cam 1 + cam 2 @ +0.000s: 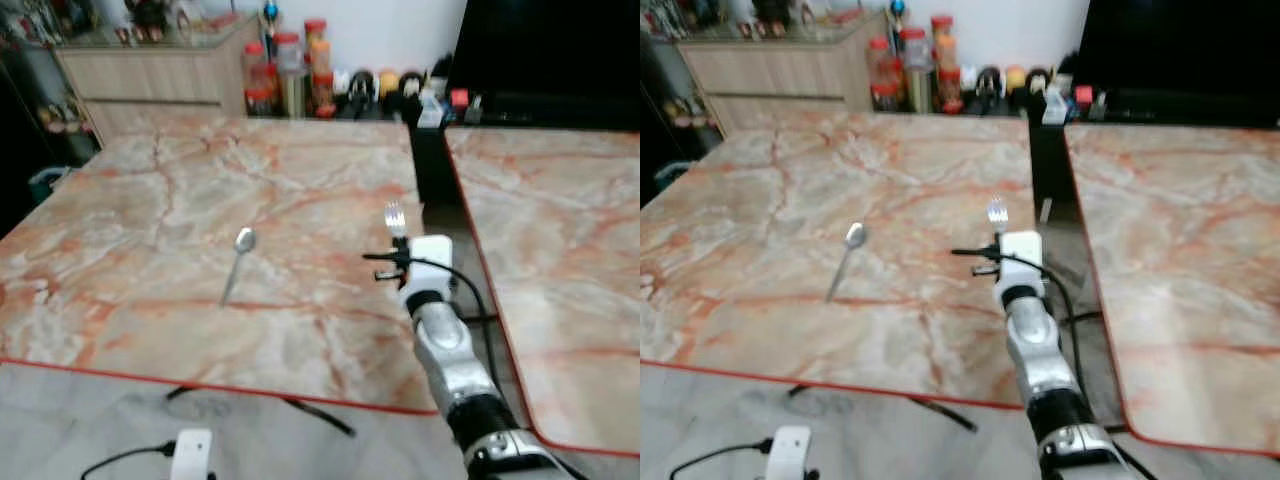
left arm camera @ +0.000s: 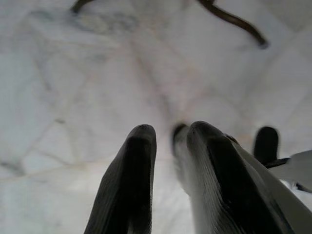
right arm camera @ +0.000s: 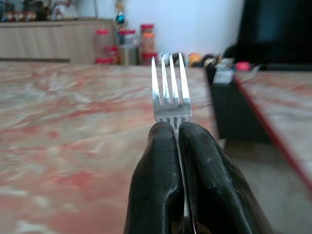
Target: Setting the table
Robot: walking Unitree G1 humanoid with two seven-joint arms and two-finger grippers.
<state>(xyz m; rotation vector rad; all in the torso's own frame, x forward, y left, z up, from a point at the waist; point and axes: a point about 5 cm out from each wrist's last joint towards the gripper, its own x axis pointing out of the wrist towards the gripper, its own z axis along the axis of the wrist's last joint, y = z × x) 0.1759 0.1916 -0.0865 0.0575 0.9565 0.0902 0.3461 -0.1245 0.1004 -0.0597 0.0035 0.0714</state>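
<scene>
Steel fork [image 3: 170,92]: clamped between the closed black fingers [image 3: 156,180] of the right gripper [image 1: 399,238]; tines stick straight out past the fingertips, handle hidden between them.
Fork axis: long axis runs along the fingers, tines aimed away from the robot toward the jars [image 1: 290,70] at the far wall.
Right gripper place: over the right-hand part of the marble table [image 1: 150,320], near its right edge; the silver arm [image 1: 455,370] reaches in over the near red-trimmed edge.
Spoon [image 1: 238,262]: flat on the same table, well apart to the left of the gripper, bowl pointing away, handle toward the robot, slightly slanted.
Open room: bare marble ahead of and left of the gripper; just right of it a dark gap, then a second marble table [image 1: 560,290].
Left gripper [image 2: 168,141]: hangs low over pale floor tiles; fingertips a little apart, nothing between them.
Head views add: spoon, both table edges, the left gripper's white housing [image 1: 190,455] with cable above the floor.
Right wrist view adds: the fork's four tines seen sharply against the blurred marble table.
</scene>
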